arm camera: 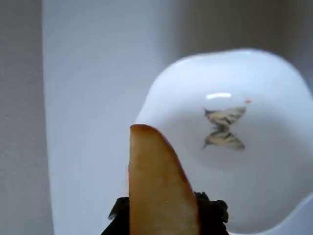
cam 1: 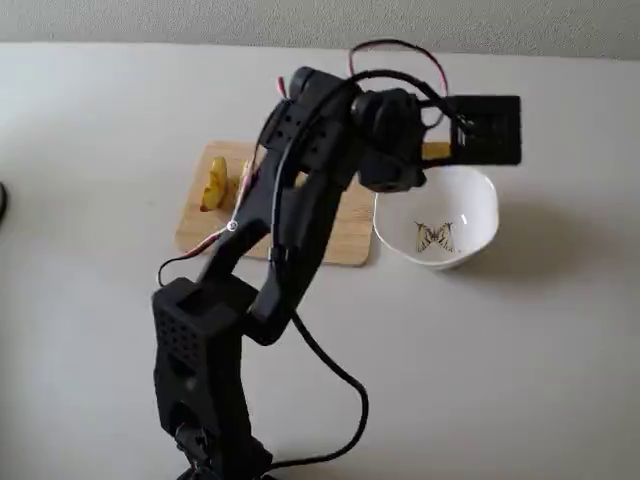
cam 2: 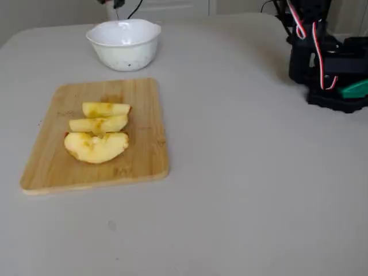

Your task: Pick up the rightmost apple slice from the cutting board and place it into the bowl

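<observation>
My jaws are clamped on the apple slice [arm camera: 161, 188], holding it upright over the 7 o'clock rim of the white bowl [arm camera: 274, 196] in the wrist view. In a fixed view, three more slices [cam 2: 98, 133] lie on the cutting board [cam 2: 144, 155], which sits on the table [cam 2: 259, 190] at the bowl's 6 o'clock.

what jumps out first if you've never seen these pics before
In the wrist view, the apple slice fills the foreground, clamped upright in the gripper above the edge of the white bowl with a butterfly drawing at its bottom. In a fixed view, three more apple slices lie side by side on the cutting board, with the bowl beyond the board's far end.
</observation>
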Robot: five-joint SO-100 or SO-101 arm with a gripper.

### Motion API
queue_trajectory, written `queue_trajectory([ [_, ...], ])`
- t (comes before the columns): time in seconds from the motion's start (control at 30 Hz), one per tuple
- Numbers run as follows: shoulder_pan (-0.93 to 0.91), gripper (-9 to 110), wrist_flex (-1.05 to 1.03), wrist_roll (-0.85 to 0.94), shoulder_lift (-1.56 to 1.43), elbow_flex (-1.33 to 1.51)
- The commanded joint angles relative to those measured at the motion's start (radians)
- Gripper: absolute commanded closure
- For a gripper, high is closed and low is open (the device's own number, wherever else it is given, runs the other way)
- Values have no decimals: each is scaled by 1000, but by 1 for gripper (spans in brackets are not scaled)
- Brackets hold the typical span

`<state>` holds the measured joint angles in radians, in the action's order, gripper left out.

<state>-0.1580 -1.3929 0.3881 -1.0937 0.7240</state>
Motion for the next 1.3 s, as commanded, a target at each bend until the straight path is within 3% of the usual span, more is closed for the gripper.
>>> queue_trajectory([
  [0.0,-34,99,-5,-25,17,-69],
  [0.17,-40,88,-61,-40,83,-69],
  [0.33,-38,63,-87,-38,144,-83],
  [0.43,-38,59,-195,-37,239,-284],
  [0.57,-18,75,-434,-18,477,-900],
  [0.63,-3,92,-433,-31,399,-890],
  [0.7,17,101,-433,-64,305,-881],
  [0.97,166,101,-433,-164,-104,-739],
  [1.27,380,101,-428,-209,-841,-94],
])
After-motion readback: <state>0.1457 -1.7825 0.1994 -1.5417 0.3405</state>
